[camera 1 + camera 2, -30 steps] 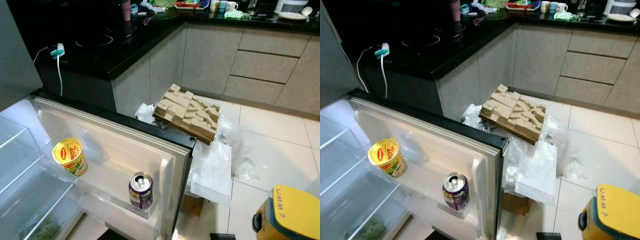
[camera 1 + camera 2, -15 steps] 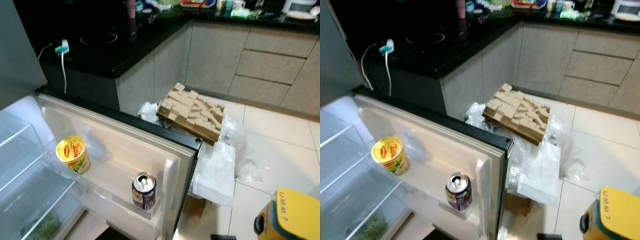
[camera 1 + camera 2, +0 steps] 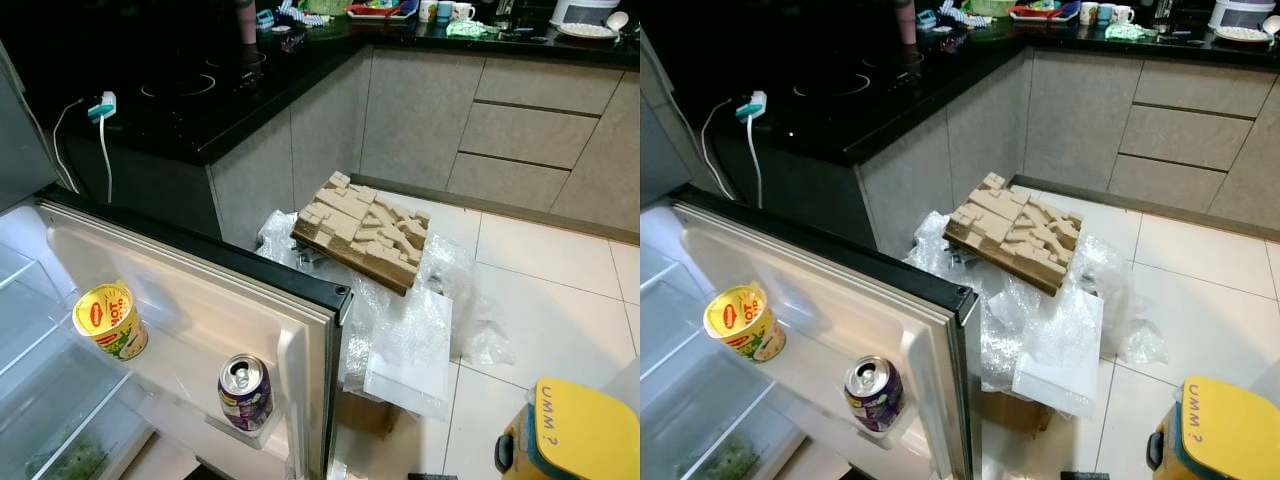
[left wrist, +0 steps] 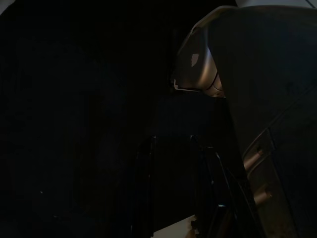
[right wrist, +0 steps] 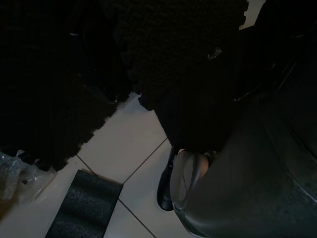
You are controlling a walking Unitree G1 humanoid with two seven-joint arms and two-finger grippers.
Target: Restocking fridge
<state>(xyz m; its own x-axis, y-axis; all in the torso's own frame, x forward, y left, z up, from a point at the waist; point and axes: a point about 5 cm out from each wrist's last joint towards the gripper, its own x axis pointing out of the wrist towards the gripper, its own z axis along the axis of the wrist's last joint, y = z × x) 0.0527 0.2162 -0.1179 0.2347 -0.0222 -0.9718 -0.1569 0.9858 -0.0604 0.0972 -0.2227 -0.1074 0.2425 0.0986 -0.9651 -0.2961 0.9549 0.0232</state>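
At the left, the open fridge door (image 3: pixel 250 330) is seen, with a yellow cup (image 3: pixel 108 322) and a purple can (image 3: pixel 245 392) standing apart on its door shelf (image 3: pixel 190 395). Beyond it, foam packing (image 3: pixel 362 230) and bubble wrap (image 3: pixel 410 345) lie on the floor (image 3: pixel 560 300). At the right a yellow container (image 3: pixel 570 435) stands. Both arms hang idle; whether either gripper is spread or pressed together cannot be told. The next item should probably be fetched and set upright in the gap between cup and can.

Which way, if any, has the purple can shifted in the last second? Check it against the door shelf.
No. The purple can sits at the same spot on the door shelf, equally far from the yellow cup; only the camera moved.
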